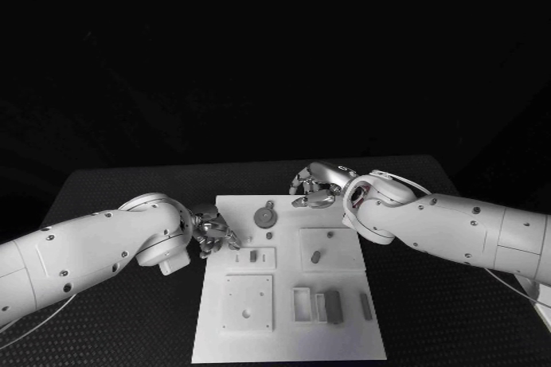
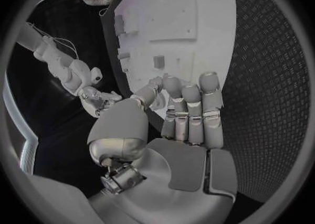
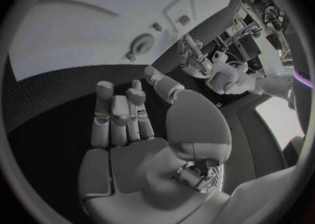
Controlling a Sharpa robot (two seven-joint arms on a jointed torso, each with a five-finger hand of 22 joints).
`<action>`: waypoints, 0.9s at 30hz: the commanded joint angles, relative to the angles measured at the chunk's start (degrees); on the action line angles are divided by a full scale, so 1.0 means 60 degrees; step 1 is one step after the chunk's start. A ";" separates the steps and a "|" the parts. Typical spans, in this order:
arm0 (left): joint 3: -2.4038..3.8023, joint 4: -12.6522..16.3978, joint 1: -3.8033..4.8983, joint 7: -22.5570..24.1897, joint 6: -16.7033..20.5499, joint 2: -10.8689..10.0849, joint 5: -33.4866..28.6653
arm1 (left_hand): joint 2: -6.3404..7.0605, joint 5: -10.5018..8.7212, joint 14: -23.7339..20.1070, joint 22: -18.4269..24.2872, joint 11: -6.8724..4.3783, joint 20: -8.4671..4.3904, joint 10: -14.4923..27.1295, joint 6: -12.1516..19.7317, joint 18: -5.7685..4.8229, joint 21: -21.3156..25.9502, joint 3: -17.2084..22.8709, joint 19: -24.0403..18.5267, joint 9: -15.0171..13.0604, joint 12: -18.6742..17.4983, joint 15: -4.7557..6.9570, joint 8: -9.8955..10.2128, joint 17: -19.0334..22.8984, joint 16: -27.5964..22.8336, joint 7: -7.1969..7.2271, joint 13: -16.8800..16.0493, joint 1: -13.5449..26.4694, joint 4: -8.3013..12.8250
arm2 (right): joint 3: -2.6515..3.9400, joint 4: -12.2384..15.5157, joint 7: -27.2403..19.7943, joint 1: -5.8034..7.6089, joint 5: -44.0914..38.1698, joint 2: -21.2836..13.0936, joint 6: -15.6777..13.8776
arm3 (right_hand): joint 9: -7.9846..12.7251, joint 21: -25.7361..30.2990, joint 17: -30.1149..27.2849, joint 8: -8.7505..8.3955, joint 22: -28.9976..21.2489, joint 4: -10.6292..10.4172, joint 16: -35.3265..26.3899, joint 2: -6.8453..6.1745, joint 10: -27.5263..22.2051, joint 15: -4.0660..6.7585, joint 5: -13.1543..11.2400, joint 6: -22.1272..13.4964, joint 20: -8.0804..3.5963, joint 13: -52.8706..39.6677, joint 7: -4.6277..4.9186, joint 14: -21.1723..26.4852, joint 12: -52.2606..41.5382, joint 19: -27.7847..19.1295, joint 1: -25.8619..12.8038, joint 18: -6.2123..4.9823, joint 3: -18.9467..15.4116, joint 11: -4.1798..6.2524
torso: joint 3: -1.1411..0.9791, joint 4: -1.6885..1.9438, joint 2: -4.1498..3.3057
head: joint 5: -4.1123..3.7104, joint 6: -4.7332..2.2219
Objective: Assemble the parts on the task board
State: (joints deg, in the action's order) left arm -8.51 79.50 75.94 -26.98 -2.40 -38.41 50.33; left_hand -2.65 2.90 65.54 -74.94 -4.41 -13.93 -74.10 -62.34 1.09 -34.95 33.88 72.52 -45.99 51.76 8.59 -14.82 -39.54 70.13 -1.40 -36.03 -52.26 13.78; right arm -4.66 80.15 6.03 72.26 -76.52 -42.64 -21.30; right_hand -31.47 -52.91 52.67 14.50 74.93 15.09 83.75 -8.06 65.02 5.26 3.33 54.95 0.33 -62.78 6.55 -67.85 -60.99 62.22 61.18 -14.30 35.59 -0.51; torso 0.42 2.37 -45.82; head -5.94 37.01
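Black table [image 1: 127, 184] rims the task board [image 1: 345, 335]; both hands' fingers [image 2: 190, 103] empty, curled at its edges.

The task board [image 1: 290, 303], a white rectangular plate, was laid flat in the middle of the black table, its long side running away from the robot. Several raised square blocks were carried on it. A round grey disc part [image 1: 265, 217] with a small tab was seen lying near the far end of the board. A small dark peg [image 1: 252, 256] was stood in the left middle block and another peg [image 1: 316, 256] in the right middle block. Near the close end, a dark grey rectangular part [image 1: 332, 306] was set beside a white open frame, and a slim grey bar [image 1: 366, 305] was laid near the right edge.
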 commanded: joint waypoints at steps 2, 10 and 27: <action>-0.0049 0.0232 -0.0021 -0.0222 0.0427 -0.0057 0.0494 | -0.0188 0.0050 0.0039 -0.0206 -0.0050 -0.0072 -0.0030 -0.0153 0.0327 -0.0077 0.0119 0.0046 -0.0694 0.0064 0.0111 -0.1048 -0.0016 0.0073 -0.0031 -0.0021 -0.0050 0.0024 | 0.0004 0.0025 -0.0080 -0.0005 -0.0014 -0.0010 0.0145 | 0.0004 0.0054 0.0007 -0.0036 0.0147 -0.0033 -0.0045 -0.0012 -0.0037 0.0011 -0.0013 0.0010 -0.0059 0.0014 0.0084 0.0033 -0.0029 0.0018 -0.0068 -0.0117 0.0012 -0.0019 | -0.0001 -0.0005 -0.0009 | 0.0023 0.0026; -0.0267 0.0468 -0.0045 -0.0531 0.0704 -0.0093 0.1021 | -0.0160 0.0049 0.0053 -0.0210 -0.0074 -0.0098 -0.0043 -0.0140 0.0322 -0.0126 0.0131 0.0074 -0.0751 0.0125 0.0148 -0.1185 -0.0042 0.0128 -0.0005 -0.0056 -0.0014 0.0006 | 0.0004 0.0033 -0.0078 -0.0005 -0.0014 -0.0018 0.0157 | 0.0004 0.0055 0.0007 -0.0036 0.0147 -0.0032 -0.0046 -0.0012 -0.0037 0.0011 -0.0013 0.0010 -0.0059 0.0015 0.0084 0.0033 -0.0030 0.0017 -0.0066 -0.0117 0.0014 -0.0019 | -0.0005 -0.0010 -0.0012 | 0.0047 0.0075; -0.0356 0.0584 -0.0099 -0.0772 0.0689 0.0034 0.1308 | -0.0042 0.0047 0.0116 -0.0209 -0.0153 -0.0165 -0.0095 -0.0201 0.0315 -0.0252 0.0146 0.0147 -0.0832 0.0268 0.0230 -0.1495 -0.0086 0.0239 0.0078 -0.0130 0.0075 -0.0102 | 0.0004 0.0057 -0.0087 -0.0005 -0.0014 -0.0021 0.0161 | 0.0003 0.0056 0.0007 -0.0037 0.0147 -0.0030 -0.0047 -0.0011 -0.0039 0.0012 -0.0013 0.0011 -0.0060 0.0016 0.0084 0.0034 -0.0031 0.0016 -0.0062 -0.0116 0.0016 -0.0019 | -0.0002 -0.0018 -0.0013 | 0.0045 0.0152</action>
State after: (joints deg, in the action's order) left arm -10.62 82.81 75.42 -31.08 1.38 -38.36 57.10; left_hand -2.86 3.04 65.80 -74.92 -4.94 -14.34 -74.63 -62.54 1.09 -36.18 34.27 73.33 -45.99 53.16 9.12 -14.81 -40.00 71.21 -1.22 -36.75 -52.01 13.64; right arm -4.66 80.38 6.02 72.25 -76.50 -42.76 -21.01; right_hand -31.47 -52.91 52.67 14.51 74.93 15.09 83.75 -8.07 65.03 5.25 3.33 55.01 0.33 -62.78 6.68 -67.85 -60.99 62.21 61.18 -14.31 35.59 -0.51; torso 0.41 2.28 -45.90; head -5.65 37.86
